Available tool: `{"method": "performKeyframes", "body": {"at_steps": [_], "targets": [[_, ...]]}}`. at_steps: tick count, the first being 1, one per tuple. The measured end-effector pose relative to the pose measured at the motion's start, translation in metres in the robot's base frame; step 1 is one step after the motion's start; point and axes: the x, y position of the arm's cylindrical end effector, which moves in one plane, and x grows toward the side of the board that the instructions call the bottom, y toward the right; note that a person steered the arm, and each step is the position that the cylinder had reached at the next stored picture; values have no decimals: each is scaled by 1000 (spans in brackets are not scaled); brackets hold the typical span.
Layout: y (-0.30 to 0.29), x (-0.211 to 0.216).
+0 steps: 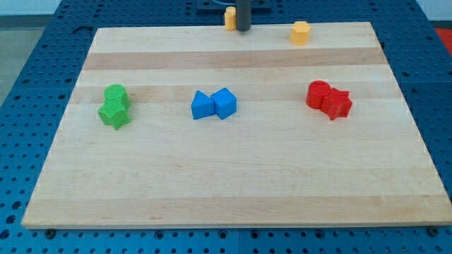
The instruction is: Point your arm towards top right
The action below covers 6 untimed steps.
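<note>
My tip (242, 29) touches down at the top edge of the wooden board (233, 183), a little right of centre. A small yellow block (229, 17) sits just left of the rod, close beside it. A yellow hexagonal block (301, 32) lies near the top edge, to the right of my tip. Two blue blocks, a triangular one (202, 105) and a cube (225, 103), touch each other mid-board. A red cylinder (318, 94) and a red star-like block (337, 104) touch at the right. A green cylinder (115, 94) and a green star-like block (114, 113) touch at the left.
The board rests on a blue perforated table (42, 42) that shows on all sides. The arm's dark rod comes down from the view's top edge.
</note>
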Motion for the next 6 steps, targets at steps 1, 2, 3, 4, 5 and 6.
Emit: {"method": "performKeyframes", "body": {"at_steps": [1, 2, 3, 4, 5, 6], "targets": [[-16, 27], [-31, 45], [-31, 90], [-31, 104], [-3, 79], [46, 69]]}}
